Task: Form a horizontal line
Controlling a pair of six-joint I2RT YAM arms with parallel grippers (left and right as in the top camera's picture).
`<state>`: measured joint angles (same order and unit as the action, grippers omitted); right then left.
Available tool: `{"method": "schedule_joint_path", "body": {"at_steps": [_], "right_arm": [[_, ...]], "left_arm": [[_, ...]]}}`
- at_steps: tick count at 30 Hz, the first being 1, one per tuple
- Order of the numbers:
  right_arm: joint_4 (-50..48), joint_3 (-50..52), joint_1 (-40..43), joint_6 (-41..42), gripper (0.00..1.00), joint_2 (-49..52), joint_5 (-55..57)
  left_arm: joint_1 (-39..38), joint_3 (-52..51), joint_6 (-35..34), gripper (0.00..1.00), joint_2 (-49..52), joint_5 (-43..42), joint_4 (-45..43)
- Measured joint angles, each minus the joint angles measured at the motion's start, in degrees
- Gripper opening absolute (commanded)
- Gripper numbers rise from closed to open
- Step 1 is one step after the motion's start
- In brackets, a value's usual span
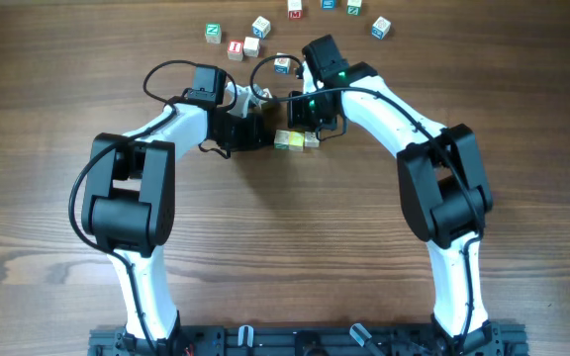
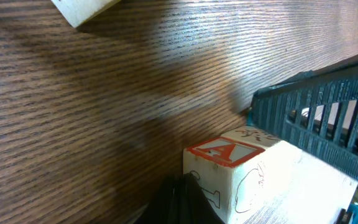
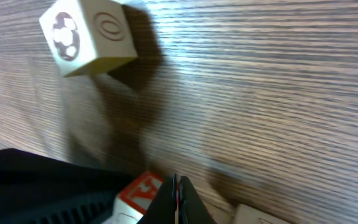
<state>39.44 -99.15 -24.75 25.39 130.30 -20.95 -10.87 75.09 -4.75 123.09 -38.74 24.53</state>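
Looking overhead: horizontal line (image 1: 296,139) of three cubes sits mid-worktop, nearer the far edge; loose cubes (image 1: 258,27) lie along that edge. Left wrist: left gripper (image 2: 182,198) pinched closed, empty, tips beside red-A cube (image 2: 229,155). Right wrist: right gripper (image 3: 178,200) closed, empty.

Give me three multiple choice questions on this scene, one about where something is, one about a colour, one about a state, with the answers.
1. The loose cubes lie: A) by the robot's base; B) at the far side of the table; C) under the left elbow.
2. The letter on the A cube is: A) red; B) blue; C) green.
3. The right end effector is: A) wide open; B) holding a cube; C) shut.
Answers: 1 B, overhead they sit along the top edge. 2 A, the left wrist view shows a red A. 3 C, its fingers press together with nothing between.
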Motion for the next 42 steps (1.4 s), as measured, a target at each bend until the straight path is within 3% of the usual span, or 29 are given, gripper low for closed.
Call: {"method": "schedule_joint_path", "body": {"at_steps": [11, 29, 42], "right_arm": [[1.66, 0.0, 4.02, -1.73, 0.04, -0.02, 3.8], [6.88, 0.07, 3.1, -1.9, 0.04, -0.02, 5.18], [5.16, 0.07, 3.1, -8.98, 0.04, -0.02, 4.92]], "left_arm": [[0.0, 0.02, 0.0, 0.04, 0.0, -0.02, 0.0], [0.0, 0.0, 0.0, 0.04, 0.04, -0.2, -0.02], [0.0, 0.0, 0.0, 0.04, 0.04, -0.2, -0.02]]}}
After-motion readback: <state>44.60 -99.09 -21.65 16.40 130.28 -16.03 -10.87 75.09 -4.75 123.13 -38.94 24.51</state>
